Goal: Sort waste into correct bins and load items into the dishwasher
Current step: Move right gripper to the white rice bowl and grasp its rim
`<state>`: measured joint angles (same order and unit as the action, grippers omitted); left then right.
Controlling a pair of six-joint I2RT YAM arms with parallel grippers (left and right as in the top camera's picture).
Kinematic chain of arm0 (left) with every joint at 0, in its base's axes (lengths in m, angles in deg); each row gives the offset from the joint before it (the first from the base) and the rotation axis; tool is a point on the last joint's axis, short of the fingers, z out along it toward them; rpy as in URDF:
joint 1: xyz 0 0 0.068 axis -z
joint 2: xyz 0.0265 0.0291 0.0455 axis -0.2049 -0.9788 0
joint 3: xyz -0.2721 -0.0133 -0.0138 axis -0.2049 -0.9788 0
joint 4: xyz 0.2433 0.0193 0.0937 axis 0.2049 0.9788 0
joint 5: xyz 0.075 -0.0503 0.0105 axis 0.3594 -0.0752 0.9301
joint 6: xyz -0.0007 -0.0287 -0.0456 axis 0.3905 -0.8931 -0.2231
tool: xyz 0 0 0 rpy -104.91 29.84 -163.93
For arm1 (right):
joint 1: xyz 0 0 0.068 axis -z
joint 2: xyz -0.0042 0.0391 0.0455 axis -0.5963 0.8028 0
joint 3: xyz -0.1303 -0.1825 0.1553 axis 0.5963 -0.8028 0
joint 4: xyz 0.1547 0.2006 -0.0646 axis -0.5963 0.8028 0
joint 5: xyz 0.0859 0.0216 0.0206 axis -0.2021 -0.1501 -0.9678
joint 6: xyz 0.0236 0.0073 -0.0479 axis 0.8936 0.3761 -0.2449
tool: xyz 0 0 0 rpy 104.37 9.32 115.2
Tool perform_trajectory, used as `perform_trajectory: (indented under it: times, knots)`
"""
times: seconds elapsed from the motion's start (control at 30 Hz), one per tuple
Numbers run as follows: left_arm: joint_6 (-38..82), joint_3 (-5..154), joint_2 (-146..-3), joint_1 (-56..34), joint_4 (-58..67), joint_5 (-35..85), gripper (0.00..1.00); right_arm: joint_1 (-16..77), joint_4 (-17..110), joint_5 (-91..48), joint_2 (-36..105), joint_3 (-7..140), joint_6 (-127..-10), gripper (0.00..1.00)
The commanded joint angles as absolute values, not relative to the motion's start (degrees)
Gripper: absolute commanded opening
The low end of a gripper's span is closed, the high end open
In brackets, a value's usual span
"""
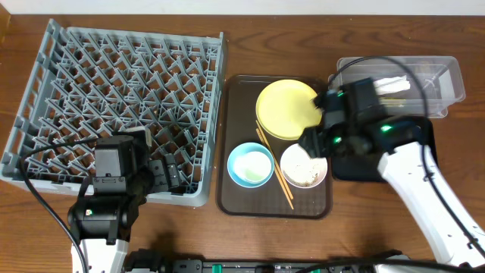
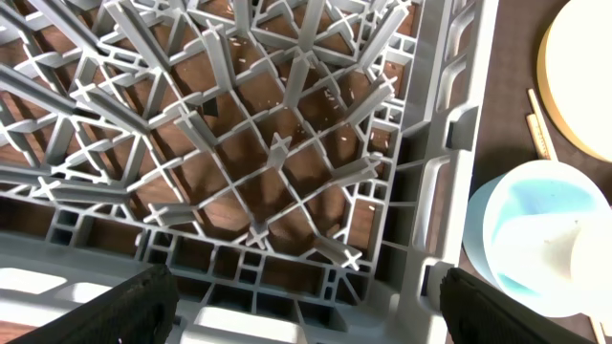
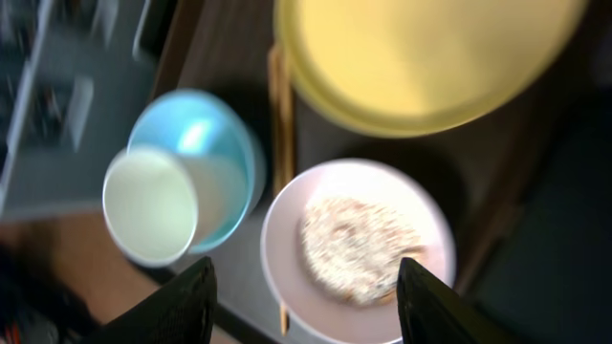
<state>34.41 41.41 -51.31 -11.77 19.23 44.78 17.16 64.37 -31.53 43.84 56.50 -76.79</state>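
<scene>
white bowl [image 3: 356, 239] beneath right gripper [image 3: 304, 279] (spread)

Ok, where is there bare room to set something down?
The dish rack holds nothing. On the brown tray the corner left of the yellow plate, above the blue bowl, and the front strip below the bowls are bare; the right gripper crowds the white bowl.

I take this for a staged robot test bench, not a real kitchen. A plain wooden worktop [image 1: 250, 30] carries a grey dish rack [image 1: 121, 98] on the left and a brown serving tray [image 1: 241, 106] beside it. Two robot arms [image 1: 424, 182] reach in from the near edge.
</scene>
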Motion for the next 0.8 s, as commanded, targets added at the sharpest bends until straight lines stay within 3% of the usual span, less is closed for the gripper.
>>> perform_trajectory:
  times: [0.0, 0.47, 0.6, 0.77]
  knots:
    - [34.28, 42.54, -51.22, -11.86, 19.25, 44.21, 0.91, 11.06, 63.60, -29.23, 44.49, 52.50, -79.42, 0.58]
    - [34.28, 42.43, -51.22, -11.86, 19.60, 44.21, 0.91, 0.59, 44.00, -22.72, 50.41, 36.33, -78.56, 0.43]
    - [34.28, 42.33, -51.22, -11.86, 19.64, 44.24, 0.91, -0.22, 43.27, -21.03, 52.38, 36.33, -78.50, 0.23]
    - [34.28, 42.33, -51.22, -11.86, 19.64, 44.24, 0.91, -0.22, 43.34, -17.49, 52.16, 37.64, -77.47, 0.27]
